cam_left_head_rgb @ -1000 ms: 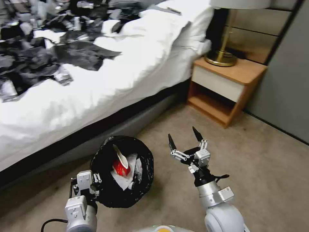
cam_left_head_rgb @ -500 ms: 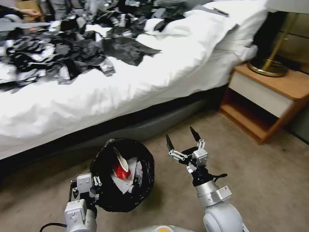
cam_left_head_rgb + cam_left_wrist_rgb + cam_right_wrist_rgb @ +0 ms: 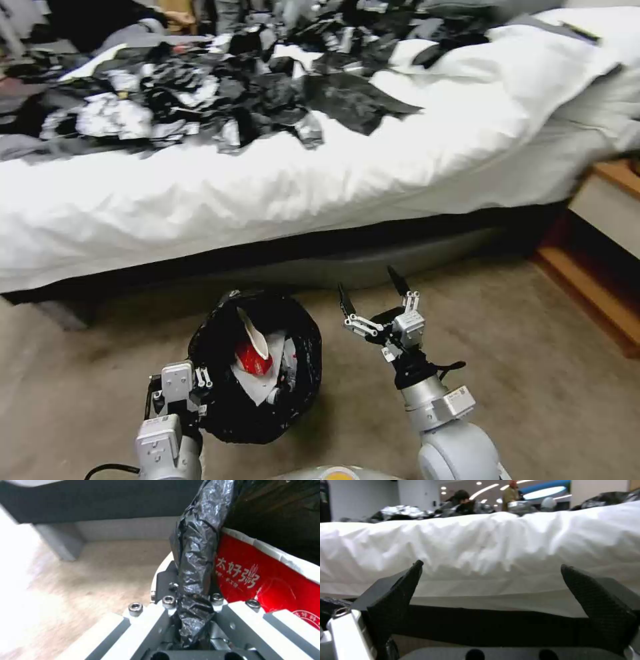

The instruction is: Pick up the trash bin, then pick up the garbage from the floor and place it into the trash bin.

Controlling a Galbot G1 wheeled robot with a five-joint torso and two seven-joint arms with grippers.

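**Operator:** Fingers first: my left gripper [image 3: 200, 393] has its fingers [image 3: 166, 605] pinching the rim of the trash bin [image 3: 257, 370], the black liner [image 3: 196, 562] bunched between them. My right gripper [image 3: 373, 293] has its fingers [image 3: 395, 605] spread wide, nothing between them.

**Observer:** Where does everything sit, biggest thing down?

**Operator:** From the head camera, the bed [image 3: 320, 173] spans the top, roughly ten to two o'clock, with dark clothes [image 3: 253, 93] heaped on its white cover. A nightstand [image 3: 600, 247] sits at three o'clock. Carpet floor [image 3: 533, 387] takes up the lower half. The bin is at about seven o'clock, just below the bed's edge, with my left gripper on its near-left rim. My right gripper hangs at about five o'clock, just beside the bin, apart from it.

**Observer:** And the garbage?

**Operator:** A red-white paper cup [image 3: 253, 353] and white tissue [image 3: 257, 383] lie inside the bin.
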